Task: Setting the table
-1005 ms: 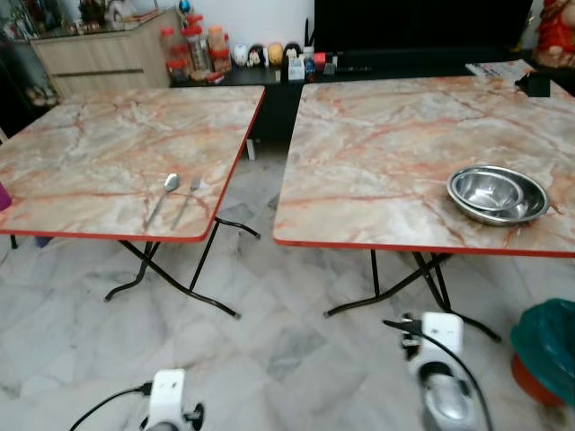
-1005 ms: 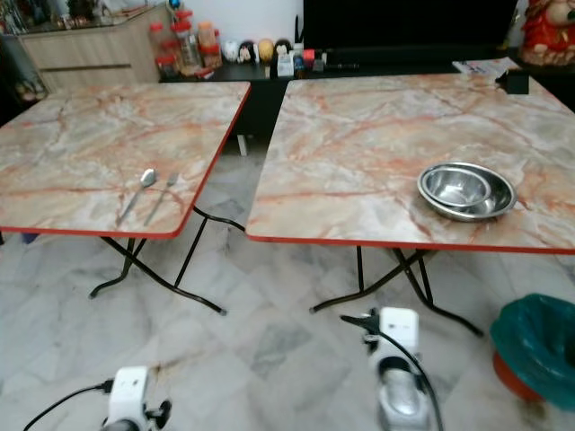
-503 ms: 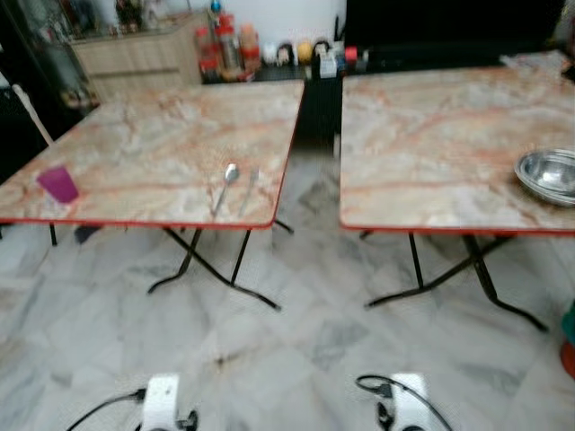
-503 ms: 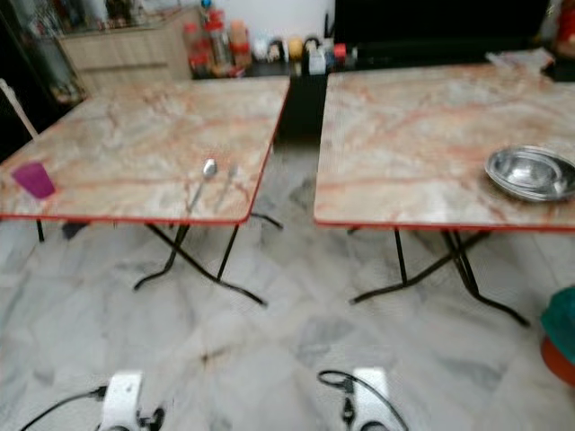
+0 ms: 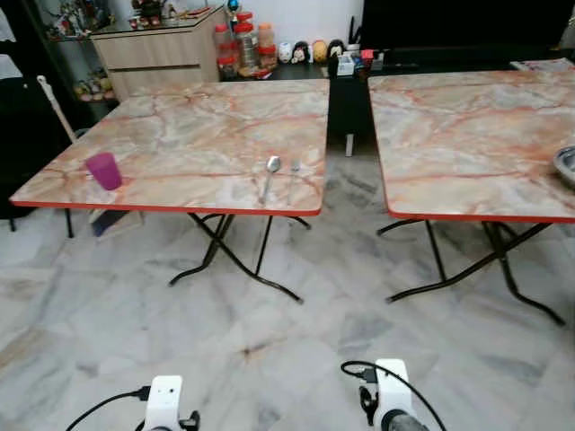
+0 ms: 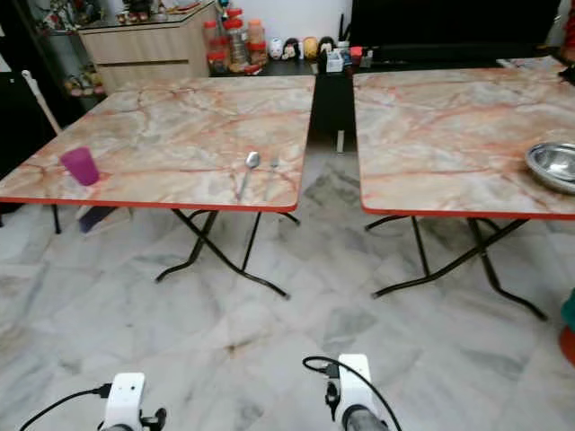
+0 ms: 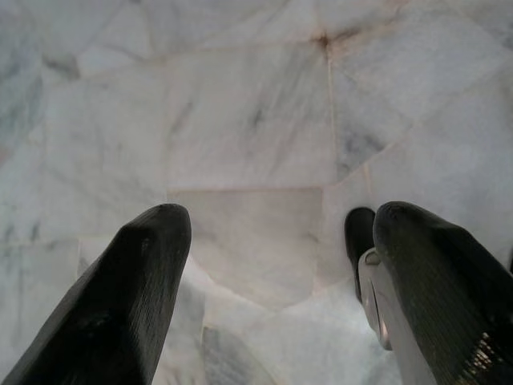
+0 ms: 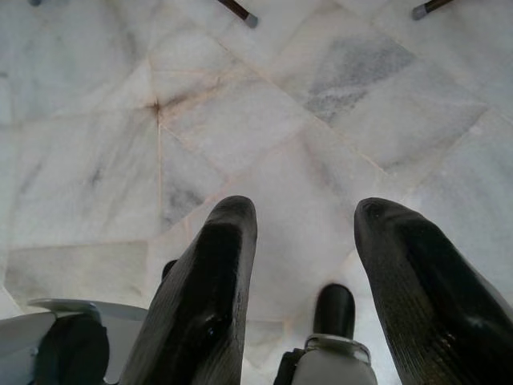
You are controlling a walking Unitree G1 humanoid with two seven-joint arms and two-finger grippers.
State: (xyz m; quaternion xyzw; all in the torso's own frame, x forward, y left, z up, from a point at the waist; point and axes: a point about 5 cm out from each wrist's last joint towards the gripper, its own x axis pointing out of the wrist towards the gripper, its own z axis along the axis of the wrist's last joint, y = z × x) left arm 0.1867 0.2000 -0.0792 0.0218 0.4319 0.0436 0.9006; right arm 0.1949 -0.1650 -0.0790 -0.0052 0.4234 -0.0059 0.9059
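A spoon and a fork lay side by side near the front edge of the left worktop, at centre frame. A purple cup stood at its left edge. A steel bowl sat on the right worktop, at the right margin. The left gripper and right gripper hung above the marble floor, fingers apart, holding nothing.

Two worktops are set side by side with a gap between them. On the left worktop, a cup is placed near the left edge, and a spoon and fork lie together near the front right corner. A bowl rests on the right worktop.
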